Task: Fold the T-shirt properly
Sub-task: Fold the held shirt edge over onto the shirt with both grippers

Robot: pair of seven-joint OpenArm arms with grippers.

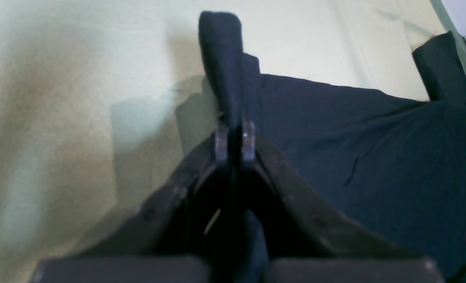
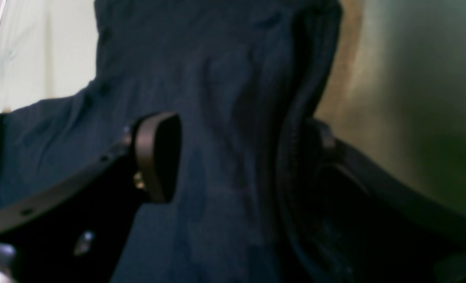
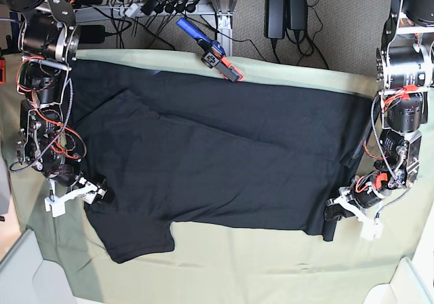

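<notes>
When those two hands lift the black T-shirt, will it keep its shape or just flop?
Probably flop: the T-shirt drapes in soft wrinkles on the table sheet. A pinched edge bunches limply from the left hand. It likely sags between grips, including the right hand.

right gripper [image 2: 233, 157] — far finger buried in T-shirt [image 2: 225, 78] fold | table sheet [image 2: 410, 98] blurred | left gripper [image 1: 235, 143] — pad contact hidden by cloth

The T-shirt [image 3: 224, 161] is matt black cloth with soft creases (a fine knit shows in the right wrist view). The tabletop [image 3: 271, 270] wears pale green matt cloth. At 9 o'clock, the right pincer [image 3: 102, 194] looks like smooth dark plastic.
</notes>
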